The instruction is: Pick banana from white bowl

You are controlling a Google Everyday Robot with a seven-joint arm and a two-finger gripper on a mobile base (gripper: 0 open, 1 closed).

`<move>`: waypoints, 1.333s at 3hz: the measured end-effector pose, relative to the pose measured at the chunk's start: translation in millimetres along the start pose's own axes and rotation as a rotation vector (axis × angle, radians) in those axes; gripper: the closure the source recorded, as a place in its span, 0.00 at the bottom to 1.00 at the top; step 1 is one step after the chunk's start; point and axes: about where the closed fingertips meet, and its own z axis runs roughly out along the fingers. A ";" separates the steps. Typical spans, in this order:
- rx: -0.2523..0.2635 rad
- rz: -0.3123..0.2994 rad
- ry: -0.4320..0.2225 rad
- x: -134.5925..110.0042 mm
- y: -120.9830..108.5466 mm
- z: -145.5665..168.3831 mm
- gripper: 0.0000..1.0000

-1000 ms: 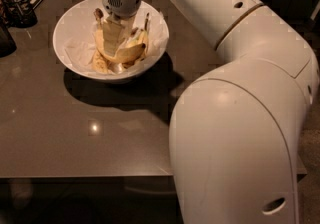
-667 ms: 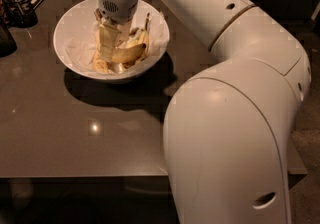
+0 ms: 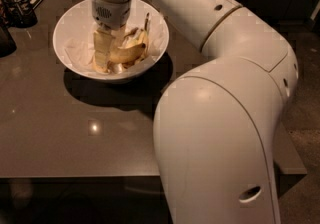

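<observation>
The white bowl [image 3: 70, 28] stands at the back left of the dark table. Yellow bananas lie in it; the plump banana [image 3: 131, 52] lies curved on the right side, and a long dark stem [image 3: 146, 21] stands up at the bowl's right rim. My gripper [image 3: 110, 50] reaches straight down into the middle of the bowl from the white wrist [image 3: 111, 10], right at the bananas and just left of the plump one. My arm hides part of the bowl's far rim and part of the fruit.
A dark holder with utensils [image 3: 19, 9] and another dark object [image 3: 5, 38] stand at the table's far left. My arm's large white elbow [image 3: 220, 138] fills the right foreground. The table's front edge [image 3: 75, 176] runs along the bottom.
The gripper has stayed down in the bowl and shifted slightly left. The arm's elbow has swung left and closer, uncovering more of the table's right front corner.
</observation>
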 end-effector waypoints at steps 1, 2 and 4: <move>0.001 -0.002 0.002 0.0 -1.7 1.8 0.36; 0.003 0.009 0.002 4.5 -5.2 1.6 0.35; -0.004 0.020 0.010 10.2 -10.7 6.6 0.34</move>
